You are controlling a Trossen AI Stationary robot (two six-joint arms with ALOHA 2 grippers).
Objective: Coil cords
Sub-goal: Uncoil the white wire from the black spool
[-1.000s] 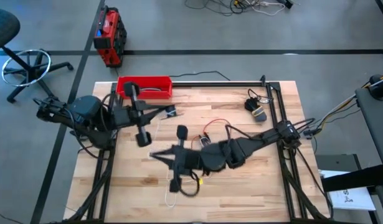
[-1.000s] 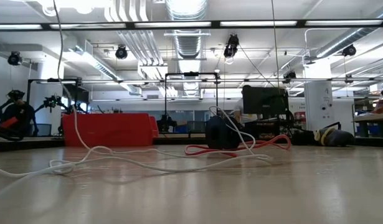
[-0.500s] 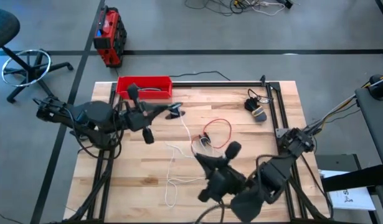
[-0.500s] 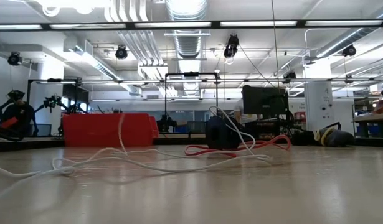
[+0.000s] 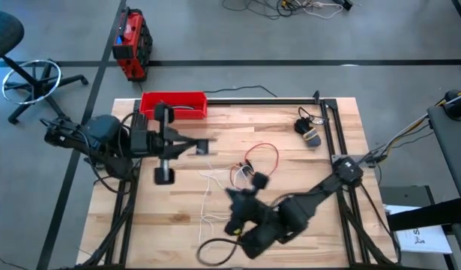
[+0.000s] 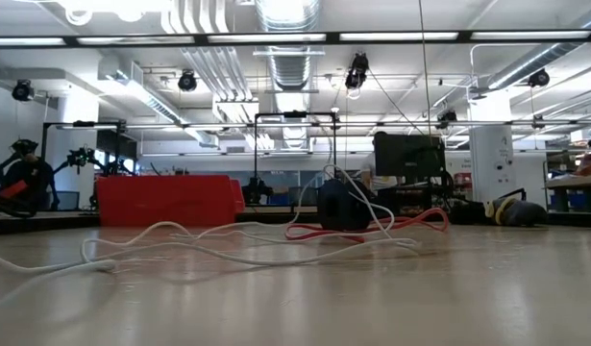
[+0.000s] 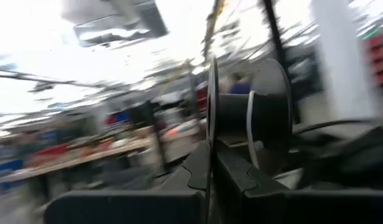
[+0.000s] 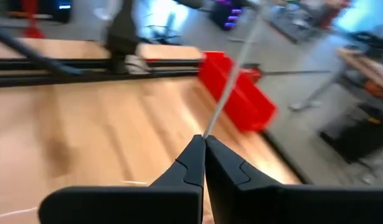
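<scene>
The white cord (image 5: 206, 196) lies in loose bends on the wooden table left of centre, flat in the low view (image 6: 180, 235). The red cord (image 5: 264, 154) forms a small loop at the middle and rests on the table (image 6: 372, 229). My left gripper (image 5: 208, 146) is at the far left, near the red tray, shut on a round black spool-like piece (image 7: 247, 112). My right gripper (image 5: 231, 196) points toward the far left from the near middle, shut on a thin white strand (image 8: 231, 74). My left gripper pinches the thin rim (image 7: 211, 134) of the black round piece between its two fingertips. The piece stands upright past the fingers, lifted clear of the table. My right gripper pinches the white cord (image 8: 208, 130) between its fingertips, a single strand. From the tips the strand runs straight and taut, up and away.
A red tray (image 5: 174, 105) stands at the far left edge, also in the low view (image 6: 170, 200). A dark lump with short cables (image 5: 309, 133) lies at the far right by the black frame rail. A small black piece (image 5: 258, 180) sits beside the red loop.
My right gripper has drawn back from left of centre toward the near edge, then come partway back toward the middle. My left gripper has shifted slightly toward the near edge. The white strand that stood up in the low view has dropped and now lies low on the table.
</scene>
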